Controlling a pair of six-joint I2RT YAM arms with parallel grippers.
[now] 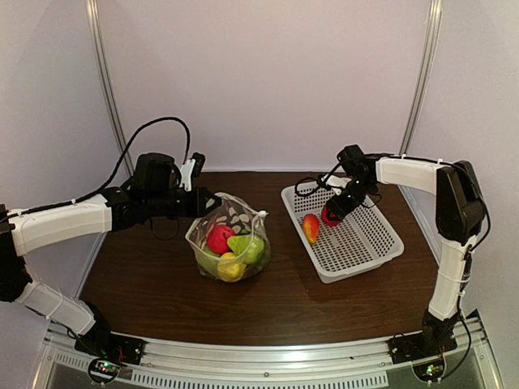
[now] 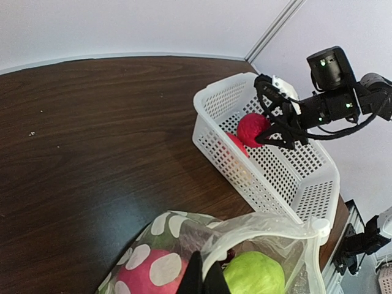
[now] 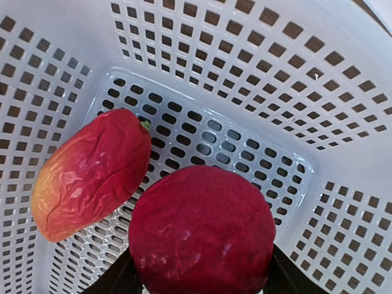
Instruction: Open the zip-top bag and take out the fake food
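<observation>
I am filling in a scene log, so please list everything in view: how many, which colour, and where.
table: one, dark brown, under everything
bag: one, clear with white dots, centre-left of the table, mouth open
red fruit: one, red, inside the bag
green fruit: at least one, light green, inside the bag
yellow fruit: one, yellow, at the bottom of the bag
basket: one, white, perforated, on the right of the table
orange-red fruit: one, orange-red, lying in the basket
dark red fruit: one, dark red, round, held inside the basket
arms: two, white and black, one on each side
left fingers: black, shut on the bag's rim
right fingers: black, shut on the dark red fruit
</observation>
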